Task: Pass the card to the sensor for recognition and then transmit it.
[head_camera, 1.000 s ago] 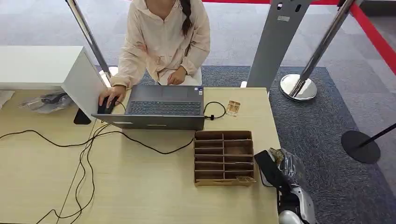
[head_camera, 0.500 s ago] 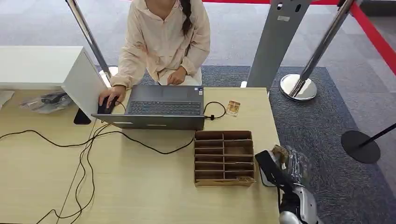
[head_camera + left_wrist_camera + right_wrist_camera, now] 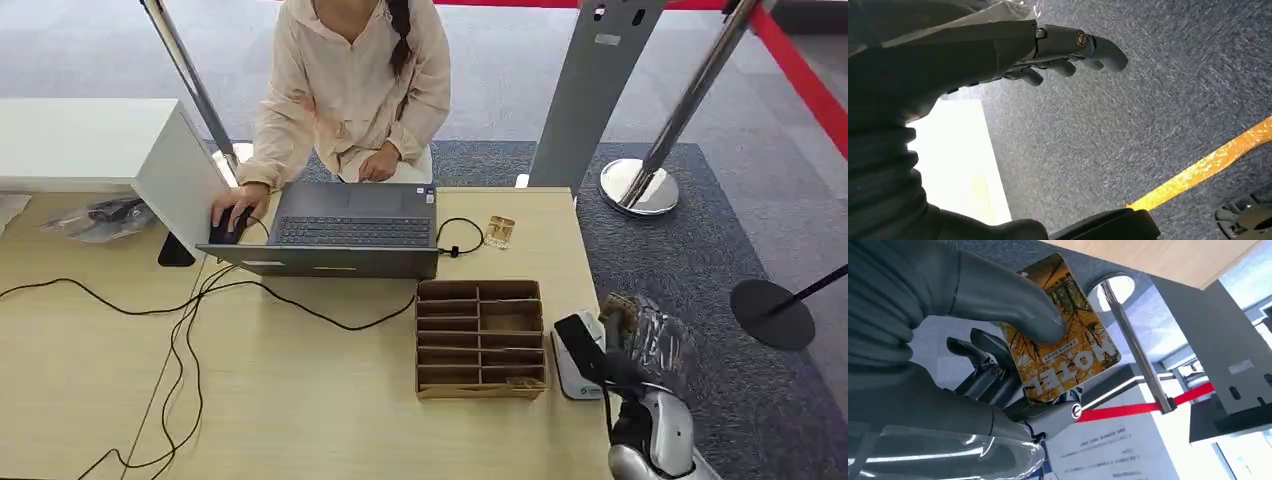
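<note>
This looks like a reception or check-in counter in a public hall. A long wooden desk [image 3: 300, 400] is the landmark: on it stand an open laptop [image 3: 345, 232], trailing black cables [image 3: 190, 330] and a cardboard sorting tray [image 3: 480, 338], and a person [image 3: 345, 90] works across it. Beyond the desk's far edge, chrome queue posts [image 3: 640, 180] carry red barrier tape [image 3: 800, 70] over grey carpet [image 3: 700, 290], beside a grey kiosk stand [image 3: 590, 90].
</note>
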